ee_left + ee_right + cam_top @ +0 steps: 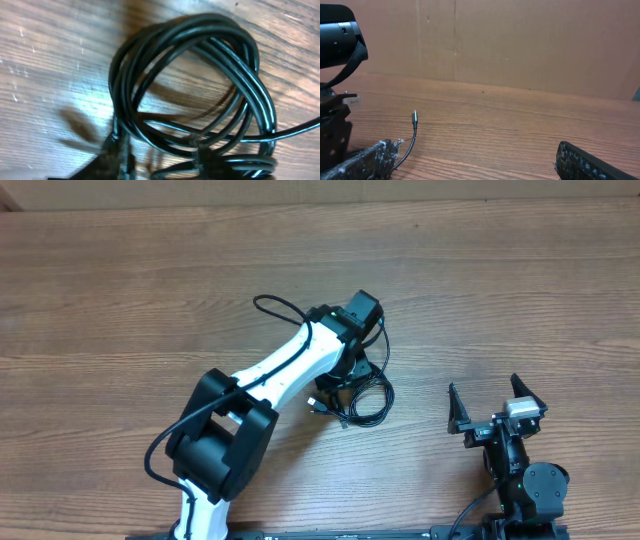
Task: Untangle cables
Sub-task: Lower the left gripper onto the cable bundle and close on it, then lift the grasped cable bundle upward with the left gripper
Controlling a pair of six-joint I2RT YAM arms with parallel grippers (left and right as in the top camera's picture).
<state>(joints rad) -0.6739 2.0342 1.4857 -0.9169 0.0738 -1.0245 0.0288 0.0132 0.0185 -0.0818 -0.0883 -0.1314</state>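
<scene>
**Overhead view.** The cables (366,398) lie as one small black coil on the wooden table (120,300), just past centre toward 5 o'clock. The left gripper (356,362) stands directly over the coil's 12 o'clock edge. Its fingers are covered by the wrist housing, so this view does not show whether the jaws are apart or together. The right gripper (490,402) rests well apart from the coil, at its 3 o'clock side, with jaws spread wide and nothing between them.

**Left wrist view.** Only here do the separate strands show: several glossy loops of the cables (120,95) overlap and cross at 3 o'clock. A dark blurred shape at 7 o'clock cannot be identified.

**Right wrist view.** A silver plug (414,117) stands upright on its thin cord at 9 o'clock. The right gripper (477,150) is cut off at the lower frame edge.
</scene>
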